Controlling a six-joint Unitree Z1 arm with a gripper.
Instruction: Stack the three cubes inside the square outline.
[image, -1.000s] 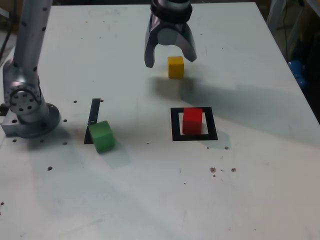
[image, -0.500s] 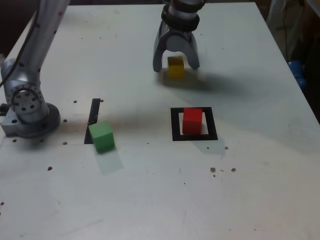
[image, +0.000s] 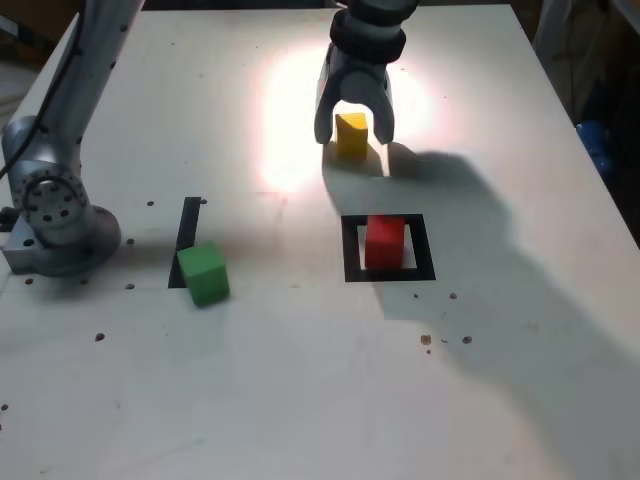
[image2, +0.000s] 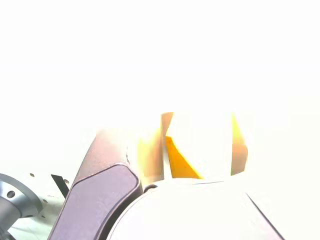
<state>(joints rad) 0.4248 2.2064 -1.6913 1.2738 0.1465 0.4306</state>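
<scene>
The yellow cube sits on the white table at the back. My gripper hangs over it with one finger on each side, close to its faces; whether they press on it I cannot tell. The wrist view is washed out by glare and shows only part of the yellow cube beside one grey finger. The red cube stands inside the square outline, in front of the gripper. The green cube lies alone toward the exterior view's left.
A thin black strip lies just behind the green cube. The arm's base stands at the exterior view's left edge. A bright light patch falls on the table around the gripper. Blue objects sit beyond the table's right edge.
The gripper came down and slightly right over the yellow cube, and its jaws narrowed around it. A bright glare now falls on the table. The red and green cubes stayed put.
</scene>
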